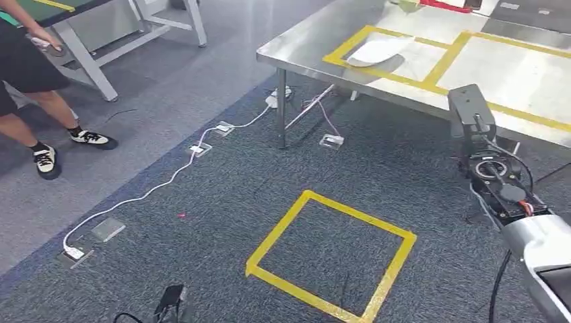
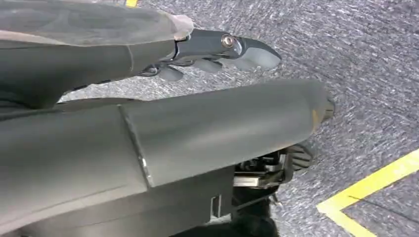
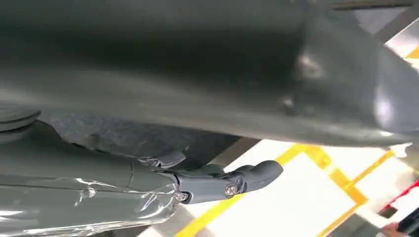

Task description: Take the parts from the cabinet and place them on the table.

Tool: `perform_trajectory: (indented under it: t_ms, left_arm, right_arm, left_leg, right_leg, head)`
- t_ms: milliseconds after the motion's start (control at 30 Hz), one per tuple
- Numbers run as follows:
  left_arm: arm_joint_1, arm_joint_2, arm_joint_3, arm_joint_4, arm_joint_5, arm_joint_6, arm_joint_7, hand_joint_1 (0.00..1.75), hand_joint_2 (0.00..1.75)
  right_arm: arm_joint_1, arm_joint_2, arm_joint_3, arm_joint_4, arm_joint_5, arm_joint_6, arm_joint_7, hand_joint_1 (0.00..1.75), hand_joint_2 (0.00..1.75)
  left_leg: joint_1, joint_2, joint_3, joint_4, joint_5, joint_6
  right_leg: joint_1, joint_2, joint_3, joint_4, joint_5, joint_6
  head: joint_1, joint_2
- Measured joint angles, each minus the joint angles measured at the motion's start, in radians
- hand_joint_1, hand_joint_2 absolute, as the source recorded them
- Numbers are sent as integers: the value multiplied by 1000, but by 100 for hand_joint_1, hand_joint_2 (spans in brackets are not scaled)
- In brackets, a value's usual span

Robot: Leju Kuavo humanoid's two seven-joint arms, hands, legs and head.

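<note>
Scene: the robot is standing on grey carpet, looking down at a steel table ahead and to its right, with a yellow tape square on the floor in front of it.
Task's thing: a flat white part is lying near the table's left front corner, inside a yellow-taped box on the tabletop.
Long axis: the white part is stretching roughly along the table's left edge, one end tapering toward the left corner.
Cabinet: I cannot tell where it is standing.
Right hand: hanging with a large dark part of the hand itself crossing the wrist picture; whether the fingers are holding anything or are merely curled I cannot tell.
Left hand: hanging low over the carpet, fingers reaching forward beside a big dark shape; grip also unclear.
Nearer arm: the right arm is showing at the table's side of the head view, so it is judged the closer one to the tabletop.
Bystander: a person is standing at the far left by another table.
Floor: a white cable is running across the carpet toward the table leg.
Step in hand: probably walking or turning between cabinet and table.
</note>
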Motion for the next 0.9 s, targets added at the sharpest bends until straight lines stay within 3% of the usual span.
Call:
perform_trajectory:
  t_ms: [33,67,167,200,267,300,333,533,733,800,833,900]
  left_arm:
    - [1,0,0,0,2,3,0,0,0]
    - [1,0,0,0,4,6,-1,0,0]
    - [2,-2,0,0,9,9,-2,0,0]
    - [2,-2,0,0,11,10,-3,0,0]
    - [6,-1,0,0,16,12,-3,0,0]
    - [9,0,0,0,18,14,-3,0,0]
    - [12,-1,0,0,18,15,-3,0,0]
    - [12,-1,0,0,21,17,-3,0,0]
    - [13,2,0,0,22,17,-3,0,0]
    - [13,1,0,0,22,17,-4,0,0]
    - [13,0,0,0,22,17,-4,0,0]
    - [13,-2,0,0,22,17,-4,0,0]
  right_arm:
    - [7,-3,-3,0,-23,1,-5,0,0]
    - [16,-5,-8,0,-49,2,-19,0,0]
    - [29,-6,-35,-2,-115,2,-81,0,0]
    - [31,-6,-44,-4,-132,2,-101,0,0]
    - [45,-5,-58,-7,-160,-5,-130,0,0]
    - [54,-5,-66,-10,-174,-9,-142,0,0]
    - [63,-5,-75,-15,-192,-10,-155,0,0]
    - [100,-5,-114,-35,-226,-9,-199,0,0]
    - [145,4,-138,-88,-262,-8,-254,0,0]
    - [152,5,-143,-109,-262,-10,-257,0,0]
    - [155,5,-148,-115,-262,-10,-259,0,0]
    - [155,5,-150,-122,-262,-10,-260,0,0]
  left_leg:
    - [0,2,1,0,0,0]
    - [1,2,2,0,-1,0]
    - [0,3,9,0,-6,-6]
    - [-7,3,7,2,-6,-10]
    - [-8,3,6,6,-11,-13]
    - [-11,2,6,5,-8,12]
    - [-10,5,8,5,-9,14]
    - [-10,6,14,-9,-3,1]
    - [-16,6,13,-8,-7,7]
    - [-14,6,23,-30,-1,9]
    - [-4,12,38,-51,7,5]
    - [-5,12,49,-60,8,10]
  right_leg:
    - [0,-1,-10,15,6,1]
    - [-1,-3,5,-22,36,0]
    - [0,-14,137,-300,171,-11]
    - [7,-16,150,-324,157,-14]
    - [6,-13,150,-331,163,-19]
    - [5,-12,151,-330,161,-13]
    - [6,-9,151,-331,162,-13]
    - [4,-7,150,-331,162,-20]
    - [1,-8,151,-332,161,-18]
    - [3,-7,157,-344,164,-13]
    - [0,-10,155,-332,154,-11]
    - [0,-8,104,-215,88,-6]
  head:
    - [0,0]
    - [0,0]
    - [0,0]
    - [0,0]
    - [0,0]
    - [-2,0]
    - [-3,0]
    - [-5,0]
    - [-6,0]
    - [-6,0]
    - [-5,0]
    - [-4,0]
